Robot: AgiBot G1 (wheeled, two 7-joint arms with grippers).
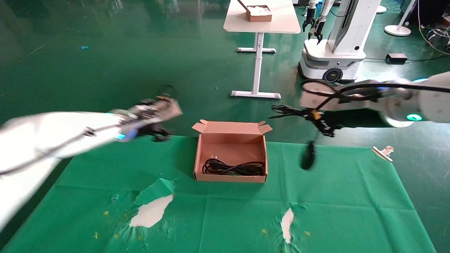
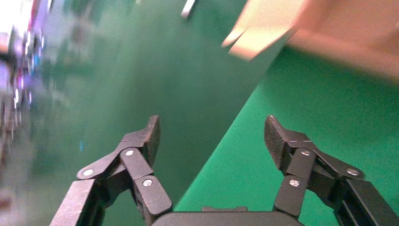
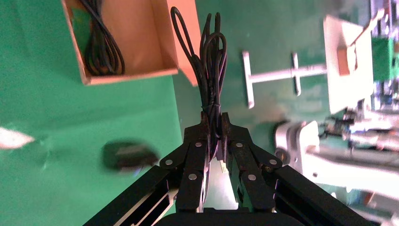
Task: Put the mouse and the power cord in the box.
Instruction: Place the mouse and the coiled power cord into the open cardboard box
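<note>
I see the box (image 1: 231, 154) standing open near the middle of the far edge of the green cloth (image 1: 337, 196); the power cord (image 1: 233, 167) lies coiled inside it, along the near wall. My right gripper (image 1: 314, 115) is raised beyond the far edge of the cloth, right of the box, its fingers (image 3: 207, 136) pressed together on a bundle of thin black wire (image 3: 209, 66); the bundled loops stick out past the fingertips toward the box. The mouse (image 1: 308, 155) hangs below this gripper on its wire, above the cloth to the right of the box and clear of it; in the right wrist view it shows as a dark oval over the cloth. My left gripper (image 1: 160, 135) is raised at the far edge of the cloth, left of the box, and holds nothing; its 2 fingers (image 2: 143, 141) are spread wide. A metal clip (image 1: 383, 152) sits at the far right corner of the cloth; 2 torn patches (image 1: 151, 211) show white near the front edge.
</note>
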